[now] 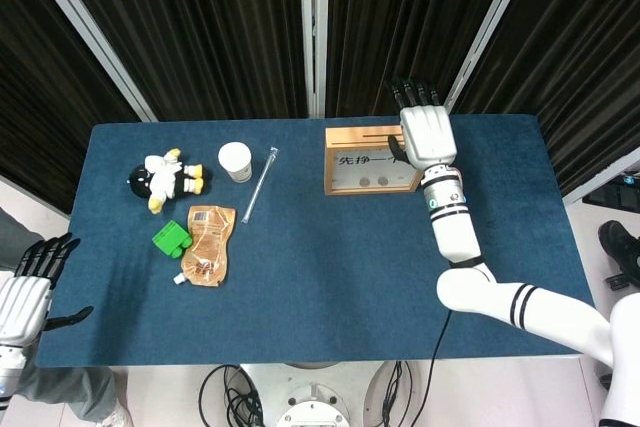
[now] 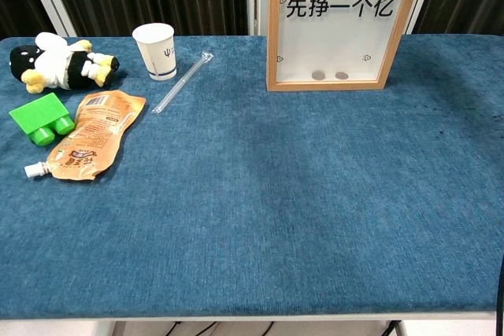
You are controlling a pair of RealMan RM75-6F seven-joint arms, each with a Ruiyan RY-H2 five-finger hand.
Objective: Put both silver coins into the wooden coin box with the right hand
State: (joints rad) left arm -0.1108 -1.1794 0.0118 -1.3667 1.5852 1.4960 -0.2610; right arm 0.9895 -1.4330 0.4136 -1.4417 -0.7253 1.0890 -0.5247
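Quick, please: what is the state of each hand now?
Left hand: open, holds nothing, beside the table's left edge.
Right hand: above the wooden coin box; open.

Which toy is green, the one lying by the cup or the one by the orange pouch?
The green block beside the orange pouch. The plush toy left of the paper cup is black, white and yellow.

Head cam overhead, chest cam low/frontal (both share table).

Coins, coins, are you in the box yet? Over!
Both coins lie inside the box. Right hand above box, holds nothing. Left hand off table edge, open. Nothing blocking.
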